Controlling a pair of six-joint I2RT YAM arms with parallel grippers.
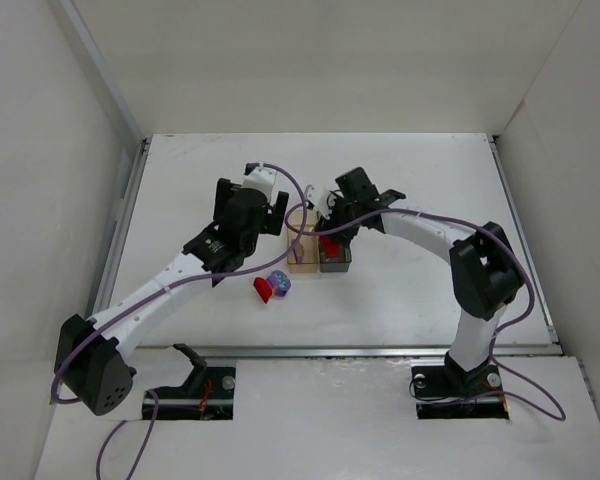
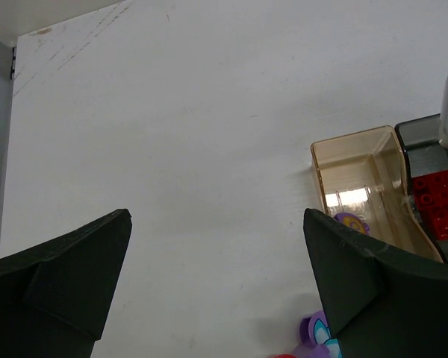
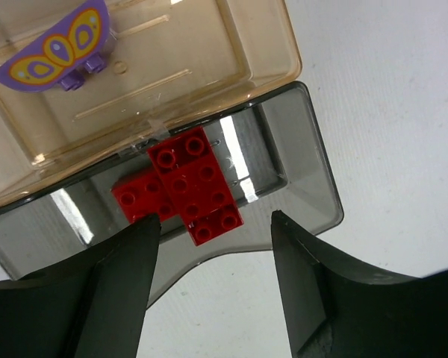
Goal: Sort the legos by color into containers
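The tan bin and the dark grey bin stand side by side at mid-table. My right gripper is open and empty, hovering over the grey bin, where two red legos lie. A purple butterfly-printed lego lies in the tan bin. My left gripper is open and empty above bare table, left of the tan bin. A red lego and a roundish purple lego lie loose on the table near it; the purple one also shows in the left wrist view.
White walls enclose the table on the left, back and right. A metal rail runs along the near table edge. Purple cables trail along both arms. Bare table lies left of and behind the bins.
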